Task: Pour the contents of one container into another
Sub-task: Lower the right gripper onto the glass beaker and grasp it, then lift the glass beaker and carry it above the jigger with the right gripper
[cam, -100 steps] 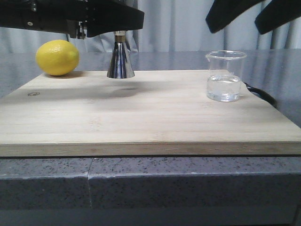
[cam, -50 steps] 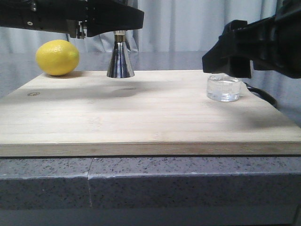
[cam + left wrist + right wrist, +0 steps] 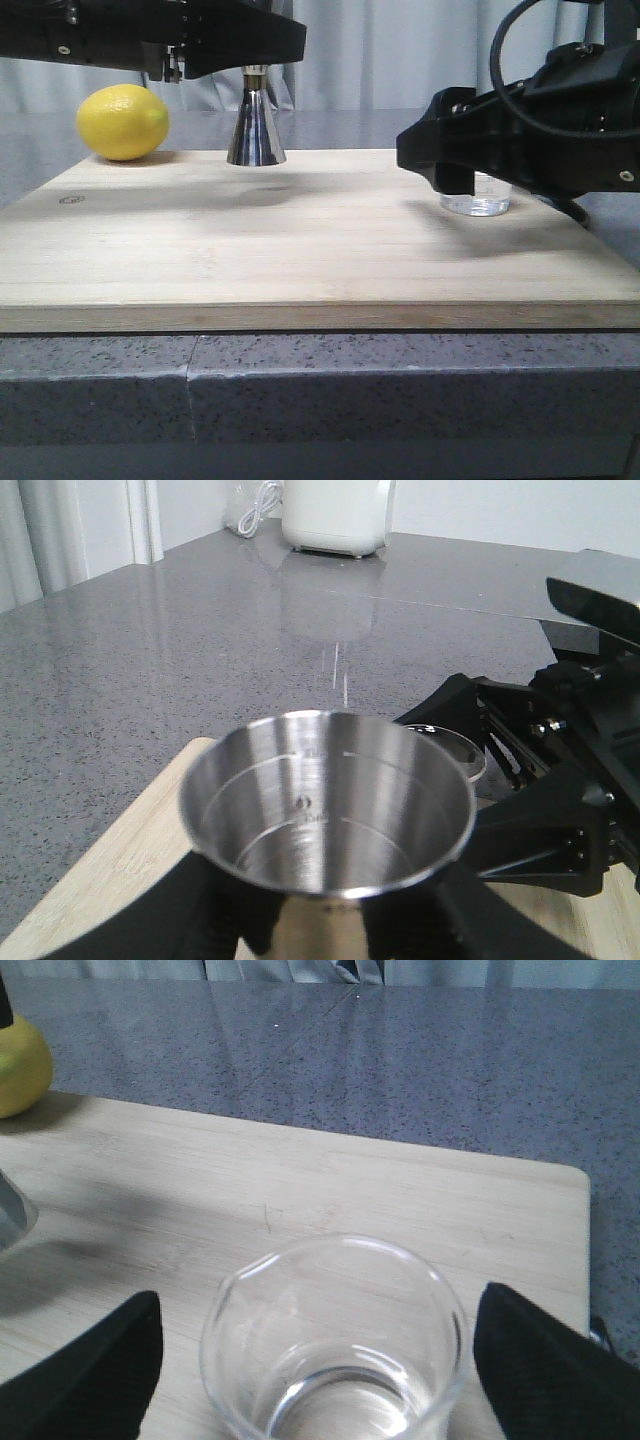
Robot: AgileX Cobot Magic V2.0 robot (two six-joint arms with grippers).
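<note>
While the left gripper (image 3: 320, 930) held the steel jigger (image 3: 256, 128) at the board's (image 3: 300, 250) far edge, the right gripper (image 3: 310, 1360) straddled the beaker (image 3: 335, 1345), jaws wide, so closing on it likely came next.

1. The steel jigger (image 3: 325, 805) fills the middle of the view, its open bowl shiny and empty, with faint lines inside.
2. Dark left gripper fingers (image 3: 150, 915) sit on both sides of the jigger's lower part.
3. Just behind the jigger, the beaker's rim (image 3: 462, 752) peeks out.
4. The black right arm (image 3: 545, 780) is beside the beaker.
5. The wooden board (image 3: 110, 880) lies under the jigger; the grey counter (image 3: 150, 650) stretches beyond, a white appliance (image 3: 335, 515) far behind.
</note>
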